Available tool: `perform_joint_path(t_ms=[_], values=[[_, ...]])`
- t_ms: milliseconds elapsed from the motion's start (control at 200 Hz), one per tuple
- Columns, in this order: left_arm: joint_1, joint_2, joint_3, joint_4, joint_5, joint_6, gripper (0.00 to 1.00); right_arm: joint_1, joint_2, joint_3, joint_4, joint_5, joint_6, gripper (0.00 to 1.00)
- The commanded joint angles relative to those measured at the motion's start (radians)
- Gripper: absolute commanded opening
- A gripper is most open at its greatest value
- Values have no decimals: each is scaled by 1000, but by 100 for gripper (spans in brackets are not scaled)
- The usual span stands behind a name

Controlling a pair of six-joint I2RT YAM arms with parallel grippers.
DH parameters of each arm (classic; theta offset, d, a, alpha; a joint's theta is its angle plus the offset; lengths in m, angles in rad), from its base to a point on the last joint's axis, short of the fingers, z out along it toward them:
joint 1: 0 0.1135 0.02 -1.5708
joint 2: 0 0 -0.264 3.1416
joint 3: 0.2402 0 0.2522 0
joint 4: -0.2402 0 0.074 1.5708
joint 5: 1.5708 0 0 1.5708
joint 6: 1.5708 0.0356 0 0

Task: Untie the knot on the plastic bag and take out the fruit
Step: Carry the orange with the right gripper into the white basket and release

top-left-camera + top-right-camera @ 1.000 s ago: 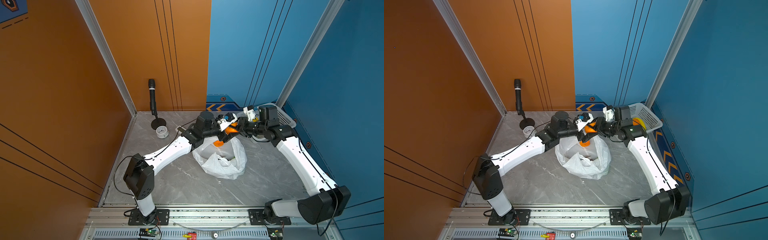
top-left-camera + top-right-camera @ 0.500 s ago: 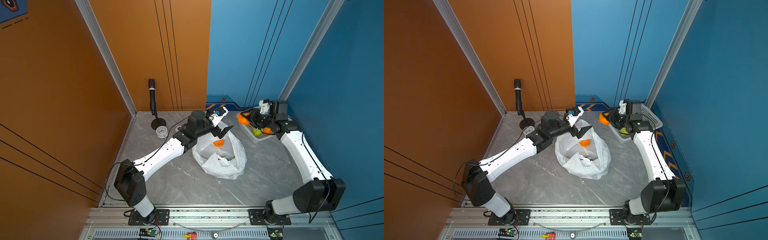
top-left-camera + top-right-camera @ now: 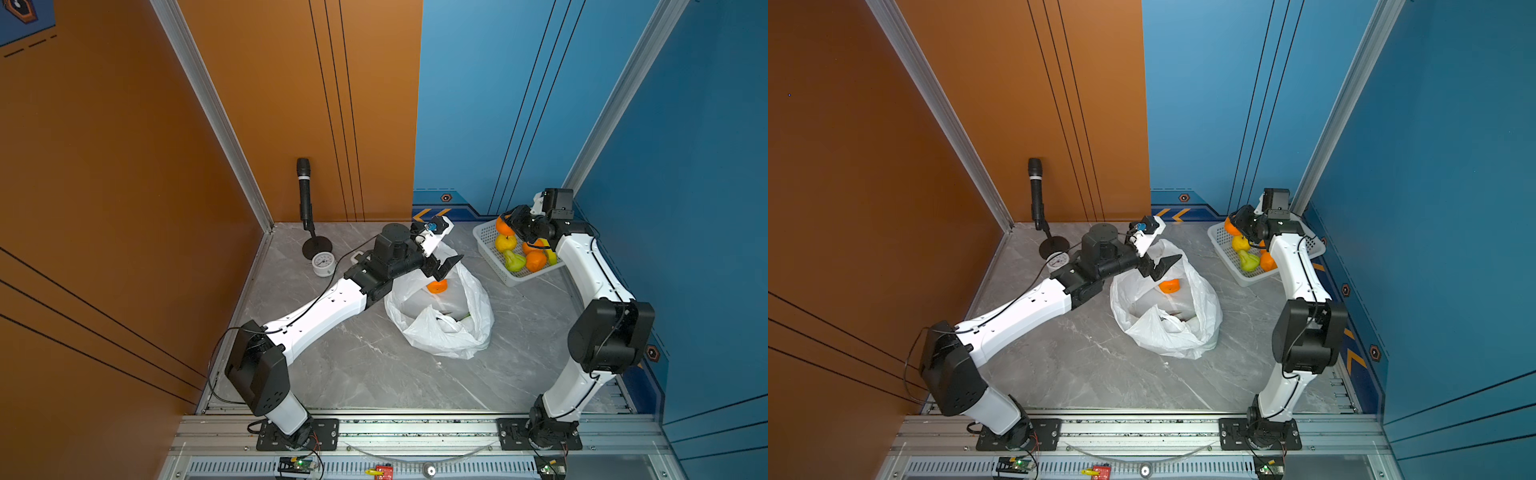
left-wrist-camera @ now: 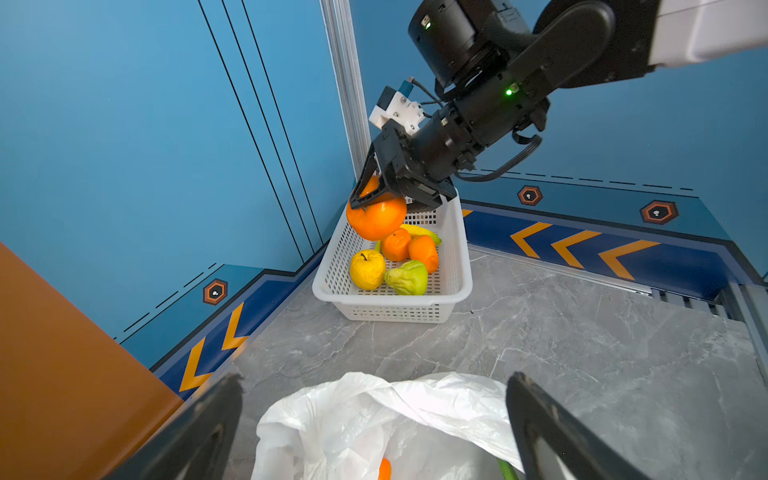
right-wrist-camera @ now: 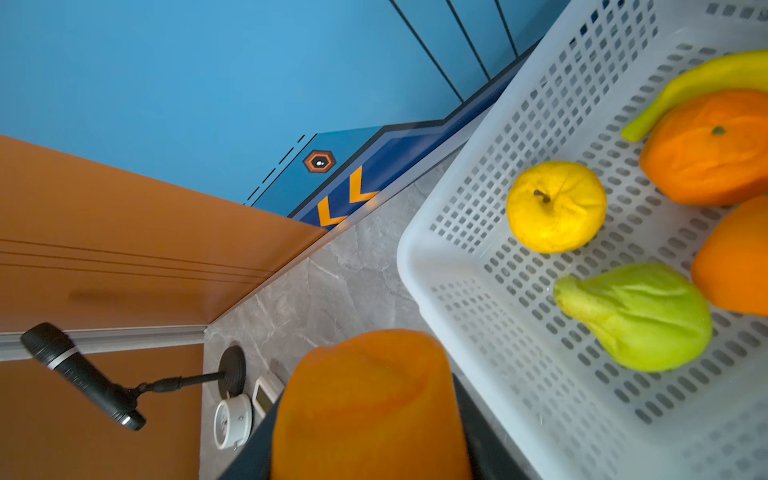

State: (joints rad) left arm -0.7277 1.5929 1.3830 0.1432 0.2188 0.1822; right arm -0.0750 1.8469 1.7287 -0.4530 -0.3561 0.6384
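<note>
The white plastic bag [image 3: 440, 328] [image 3: 1167, 328] lies mid-floor with its mouth gaping; no knot is in view. An orange [image 3: 436, 286] [image 3: 1169, 285] and something green [image 3: 463, 318] lie inside. My left gripper [image 3: 444, 268] [image 3: 1165, 266] [image 4: 374, 378] hovers open and empty over the bag's far rim [image 4: 415, 390]. My right gripper [image 3: 509, 222] [image 3: 1237, 222] [image 4: 374, 195] is shut on an orange fruit [image 4: 376, 218] [image 5: 370, 407], held above the far corner of the white basket [image 3: 484, 245] [image 4: 457, 266] [image 5: 457, 291].
In the basket lie a yellow fruit [image 3: 505, 243] [image 5: 555, 208], a green pear [image 3: 515, 262] [image 5: 636, 316], two oranges [image 3: 536, 259] and a banana [image 5: 698, 79]. A microphone on a stand [image 3: 304, 191] and a round gauge [image 3: 323, 264] stand at the back left, near the walls.
The grippers were together over the bag with an orange between them. My right gripper has carried it away to the basket; my left gripper has opened wide and stayed over the bag.
</note>
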Motion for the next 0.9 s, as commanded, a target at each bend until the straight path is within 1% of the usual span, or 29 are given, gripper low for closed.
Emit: perform_joint_path(t_ms=[0, 220, 260, 581, 891], values=[[-4, -46, 0, -46, -34, -22, 99, -1, 80, 103, -50, 48, -95, 48], [-12, -60, -7, -101, -64, -30, 99, -2, 221, 241, -126, 94, -184, 48], [-14, -61, -8, -106, -70, -30, 99, -2, 269, 263, -136, 95, -196, 48], [-41, -81, -19, -156, -128, -26, 99, 6, 449, 417, -228, 102, -255, 47], [-65, -130, -59, -183, -188, -12, 99, 27, 536, 437, -275, 135, -282, 49]])
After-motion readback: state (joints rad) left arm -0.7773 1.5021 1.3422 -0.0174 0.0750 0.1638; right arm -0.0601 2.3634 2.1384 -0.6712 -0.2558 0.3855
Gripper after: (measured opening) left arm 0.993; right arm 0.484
